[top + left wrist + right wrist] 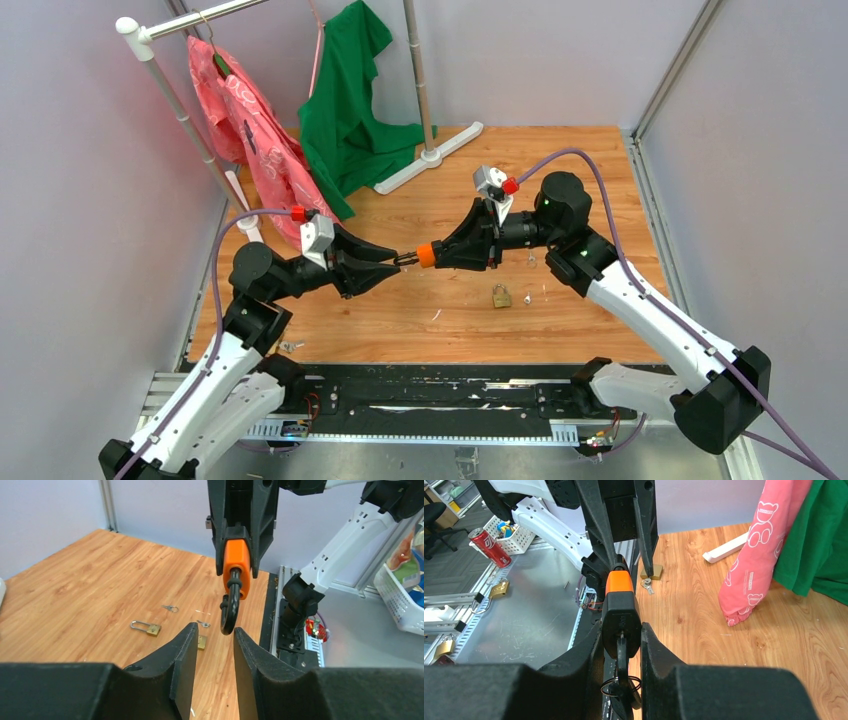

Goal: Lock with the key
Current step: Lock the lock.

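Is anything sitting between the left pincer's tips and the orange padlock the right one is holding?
Nothing. In the left wrist view the left pincer stands open just below the orange padlock's black shackle, with only air between.

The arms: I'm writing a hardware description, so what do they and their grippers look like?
Both arms have white lower links, black joints and black wedge-shaped fingers. The left gripper and right gripper each carry a grey wrist camera with a red plug and a lilac cable trailing back.

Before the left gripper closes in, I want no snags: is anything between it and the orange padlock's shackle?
Nothing visible: the black shackle hangs just above the open left gripper, in clear air.
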Robot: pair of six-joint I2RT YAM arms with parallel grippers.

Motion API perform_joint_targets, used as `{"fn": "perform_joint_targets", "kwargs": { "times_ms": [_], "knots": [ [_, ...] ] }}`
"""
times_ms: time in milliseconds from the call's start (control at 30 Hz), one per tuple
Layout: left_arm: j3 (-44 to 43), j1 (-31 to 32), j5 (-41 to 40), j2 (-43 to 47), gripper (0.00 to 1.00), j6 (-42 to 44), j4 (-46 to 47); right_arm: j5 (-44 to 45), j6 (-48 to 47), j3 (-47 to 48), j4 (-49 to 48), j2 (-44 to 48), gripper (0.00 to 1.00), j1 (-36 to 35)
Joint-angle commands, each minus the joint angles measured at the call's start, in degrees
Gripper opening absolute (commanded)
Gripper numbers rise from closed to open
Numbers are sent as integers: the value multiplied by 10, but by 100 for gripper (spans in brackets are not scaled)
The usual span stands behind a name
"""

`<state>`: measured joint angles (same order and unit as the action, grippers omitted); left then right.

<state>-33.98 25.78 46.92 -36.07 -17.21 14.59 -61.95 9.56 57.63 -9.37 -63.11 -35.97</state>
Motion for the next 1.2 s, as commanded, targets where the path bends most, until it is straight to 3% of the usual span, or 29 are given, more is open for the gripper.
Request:
{"fn": "perform_joint_targets", "kwargs": {
  "times_ms": [0, 100, 200, 300, 367, 567, 733, 1167],
  "knots": [
    [-3, 17, -2, -2, 36, -4, 17, -14, -4, 14, -26, 15, 0, 5],
    [-4, 23, -2, -7, 34, -5, 22, -12, -5, 13, -27, 15, 0, 5],
    [-1, 28, -1, -8, 20, -11, 39, -9, -9, 13, -22, 15, 0, 5],
    [0, 29, 4, -8, 13, -7, 44, -3, -14, 13, -14, 16, 0, 5],
    [0, 29, 7, -8, 1, -7, 45, 1, -16, 13, -12, 16, 0, 5],
    [8, 30, 9, -7, 0, -24, 68, 32, -3, 9, -52, 14, 0, 5],
    [9, 30, 23, -8, 0, -31, 81, 84, -50, 6, -30, 17, 0, 5],
    [14, 38, 27, -14, 0, -34, 106, 51, -26, 6, -89, -15, 0, 1]
  ]
}}
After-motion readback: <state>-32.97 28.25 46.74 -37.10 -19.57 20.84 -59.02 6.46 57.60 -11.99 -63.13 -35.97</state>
